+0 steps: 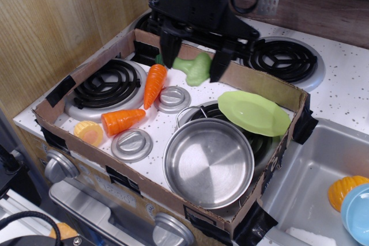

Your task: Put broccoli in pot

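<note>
The pale green broccoli (193, 68) is between the two spread black fingers of my gripper (195, 61), at the back of the cardboard box near its rear wall. The jaws stand wide apart, and I cannot tell whether the fingers hold the broccoli, or whether it rests on the stove top or is in the air. The large shiny steel pot (209, 164) stands empty at the front right of the box, well in front of the gripper.
A lime-green plate (253, 112) leans on the pot's far rim. Two orange carrots (154, 84) (122, 120), a yellow-orange toy (89, 132) and grey knob discs (174, 98) (132, 144) lie left of the pot. Cardboard walls (262, 86) ring the stove. A sink (314, 177) is at right.
</note>
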`<state>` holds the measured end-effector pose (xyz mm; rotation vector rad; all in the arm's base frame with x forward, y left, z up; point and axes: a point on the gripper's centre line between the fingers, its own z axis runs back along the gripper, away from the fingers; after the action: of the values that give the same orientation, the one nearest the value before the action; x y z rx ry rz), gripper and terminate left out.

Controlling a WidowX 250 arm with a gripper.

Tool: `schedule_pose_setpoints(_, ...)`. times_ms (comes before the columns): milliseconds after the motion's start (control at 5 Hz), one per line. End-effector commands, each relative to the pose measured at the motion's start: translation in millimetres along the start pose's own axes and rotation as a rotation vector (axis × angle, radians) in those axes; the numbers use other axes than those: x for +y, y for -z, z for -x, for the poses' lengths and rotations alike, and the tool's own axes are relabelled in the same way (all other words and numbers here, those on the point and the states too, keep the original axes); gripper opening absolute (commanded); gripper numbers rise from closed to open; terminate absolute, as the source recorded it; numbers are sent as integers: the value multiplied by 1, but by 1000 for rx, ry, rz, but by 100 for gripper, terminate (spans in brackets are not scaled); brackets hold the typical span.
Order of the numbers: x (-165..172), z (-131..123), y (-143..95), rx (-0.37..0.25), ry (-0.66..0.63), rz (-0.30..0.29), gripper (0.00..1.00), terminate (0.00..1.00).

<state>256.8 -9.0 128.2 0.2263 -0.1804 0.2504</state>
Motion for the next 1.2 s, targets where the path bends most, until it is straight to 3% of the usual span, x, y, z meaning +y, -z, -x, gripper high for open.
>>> schedule_pose_setpoints(0, -19, 19, 3, 3, -111, 66, 0, 0)
schedule_pose_setpoints(200, -24, 20, 10, 36, -140, 103, 0, 0)
schedule_pose_setpoints(400, -33, 26, 27, 24, -241, 150, 100, 0)
schedule_pose_setpoints(600, -40, 29, 37, 6, -307, 159, 100, 0)
schedule_pose_setpoints(1000, -38, 25, 37, 7, -298, 166, 100, 0)
